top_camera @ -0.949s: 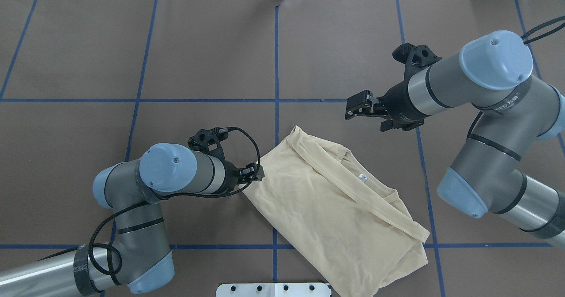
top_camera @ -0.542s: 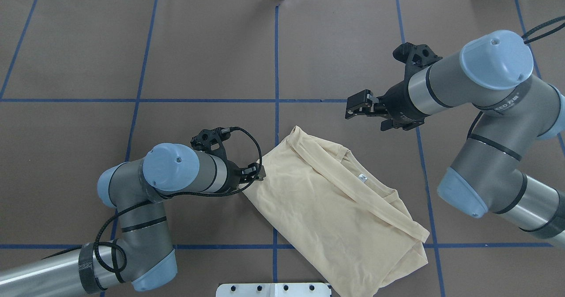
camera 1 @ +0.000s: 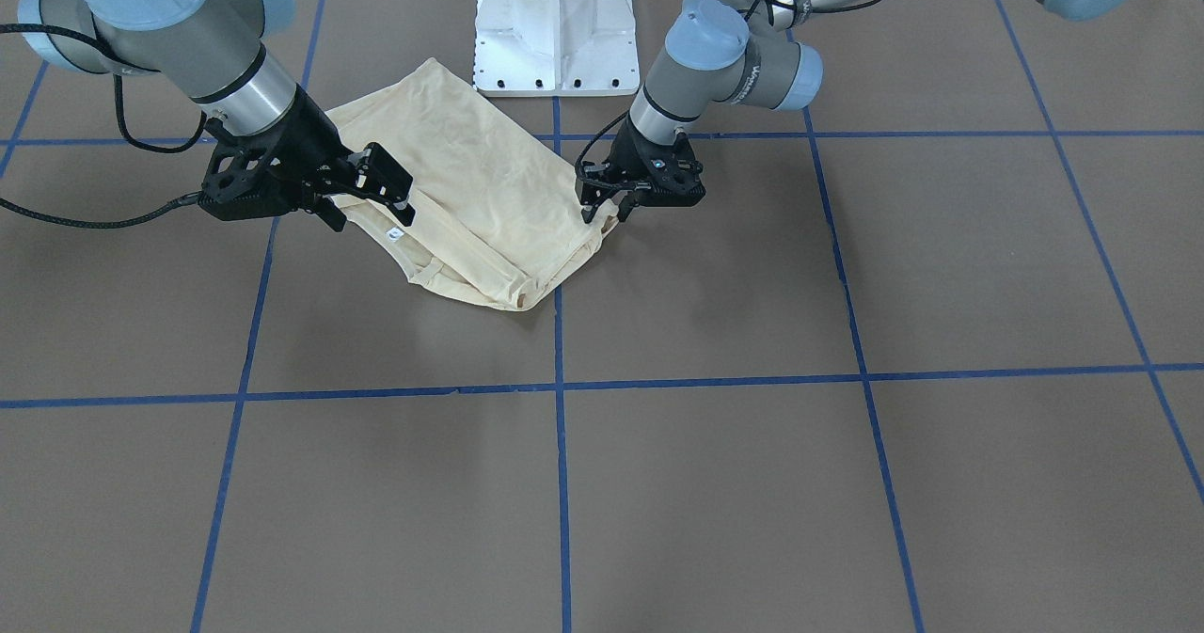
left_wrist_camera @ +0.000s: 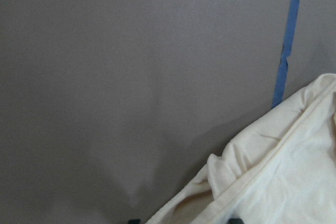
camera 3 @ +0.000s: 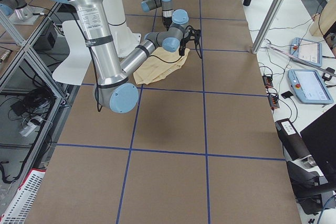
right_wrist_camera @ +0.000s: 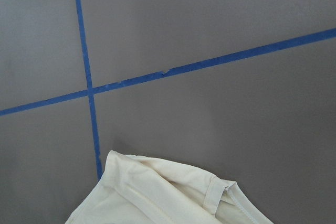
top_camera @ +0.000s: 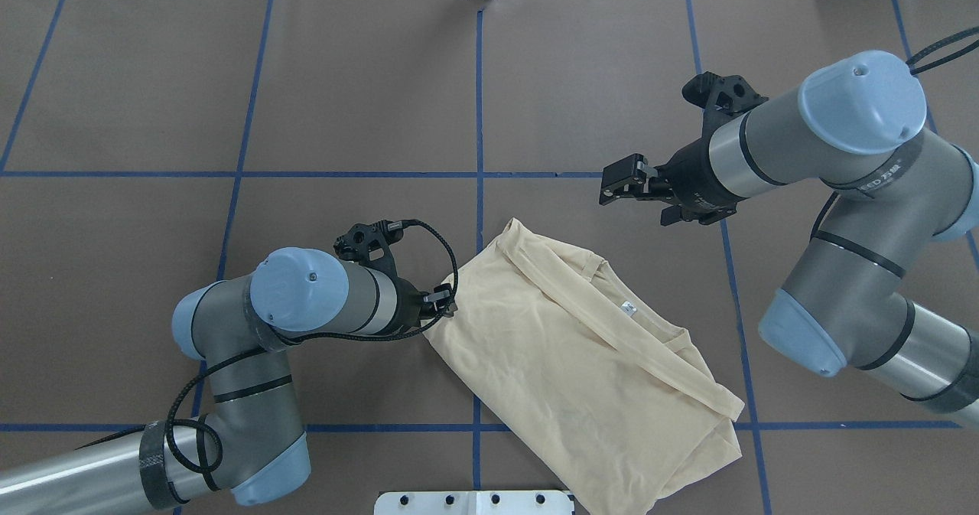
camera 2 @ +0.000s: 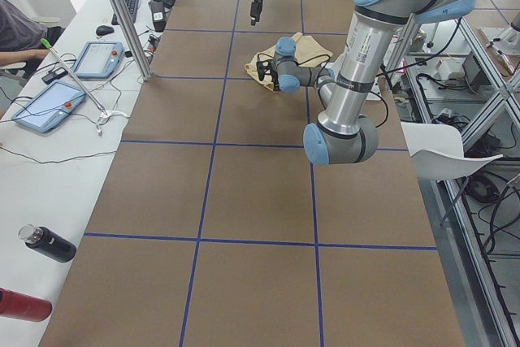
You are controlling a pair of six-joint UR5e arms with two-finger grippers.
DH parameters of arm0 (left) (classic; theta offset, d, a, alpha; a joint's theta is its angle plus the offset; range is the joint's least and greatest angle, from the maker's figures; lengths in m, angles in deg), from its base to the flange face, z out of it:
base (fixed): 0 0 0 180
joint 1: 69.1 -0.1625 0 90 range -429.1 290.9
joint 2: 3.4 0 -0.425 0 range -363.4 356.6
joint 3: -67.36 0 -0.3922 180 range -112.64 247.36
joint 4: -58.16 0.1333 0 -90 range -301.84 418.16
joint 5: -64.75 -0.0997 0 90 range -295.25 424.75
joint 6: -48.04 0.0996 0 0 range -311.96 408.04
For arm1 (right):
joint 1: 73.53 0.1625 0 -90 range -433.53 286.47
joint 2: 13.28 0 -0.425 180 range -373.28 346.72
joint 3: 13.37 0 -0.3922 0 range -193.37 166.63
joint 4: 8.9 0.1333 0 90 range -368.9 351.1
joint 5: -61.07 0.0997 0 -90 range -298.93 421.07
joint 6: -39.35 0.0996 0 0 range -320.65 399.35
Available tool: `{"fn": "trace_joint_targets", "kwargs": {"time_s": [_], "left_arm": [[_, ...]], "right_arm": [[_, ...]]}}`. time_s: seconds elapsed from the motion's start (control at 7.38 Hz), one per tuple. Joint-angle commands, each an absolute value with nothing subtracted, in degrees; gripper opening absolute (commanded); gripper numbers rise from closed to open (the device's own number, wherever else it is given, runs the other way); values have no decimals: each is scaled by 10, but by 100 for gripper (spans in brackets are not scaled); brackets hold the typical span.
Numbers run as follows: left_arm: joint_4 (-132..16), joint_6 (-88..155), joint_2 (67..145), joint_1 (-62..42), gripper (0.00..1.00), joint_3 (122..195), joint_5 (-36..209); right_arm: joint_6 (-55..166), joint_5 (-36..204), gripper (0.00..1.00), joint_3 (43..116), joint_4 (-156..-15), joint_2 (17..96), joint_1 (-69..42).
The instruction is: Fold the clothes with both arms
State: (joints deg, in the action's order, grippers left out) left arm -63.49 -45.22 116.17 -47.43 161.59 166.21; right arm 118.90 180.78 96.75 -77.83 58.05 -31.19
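The left arm [top_camera: 306, 301] has crept a touch closer to the shirt [top_camera: 566, 362] than it was half a second back. The left gripper [top_camera: 443, 303] has come along with it. The right arm [top_camera: 803, 132] has hardly stirred, and the shirt hasn't shifted at all.

The shirt lies folded on the brown table [top_camera: 344, 79], slanting away just out in front of the white base [top_camera: 474, 502]. Most of it sits on the base's right-hand side, with its near corner just beside the base. The plain cream side is up, and a small white label [top_camera: 629, 308] shows at the neckline. The blue tape line [top_camera: 479, 117] that runs straight out from the base passes under the shirt's left part.

The left gripper is down low, out from the base and a little to its left, right on the shirt's side edge. In its wrist camera, two dark fingertips [left_wrist_camera: 235, 221] peek in at the bottom, a modest gap apart. A rumpled fold of the hem is bunched up between them. Whether they are actually pinching that cloth I can't tell.

The right gripper [top_camera: 614, 182] is farther out from the base and off to its right, beyond the shirt's far corner. It hangs above the table, clear of the cloth. Its jaws are spread and there is nothing between them. Its wrist camera looks down on crossing tape lines, with the shirt's far corner just poking in at the bottom.
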Motion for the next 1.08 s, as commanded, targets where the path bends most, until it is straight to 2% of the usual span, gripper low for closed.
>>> {"fn": "trace_joint_targets", "kwargs": {"time_s": [0.0,0.54,0.95], "left_arm": [[-629,-455,1168,-474,0,1618,1664],[-625,-462,1183,-436,0,1612,1664],[-636,-460,1271,-393,0,1495,1661]], "right_arm": [[1189,1808,100,968,-779,582,-310],[1189,1810,100,967,-779,582,-307],[1189,1810,100,967,-779,581,-304]]}}
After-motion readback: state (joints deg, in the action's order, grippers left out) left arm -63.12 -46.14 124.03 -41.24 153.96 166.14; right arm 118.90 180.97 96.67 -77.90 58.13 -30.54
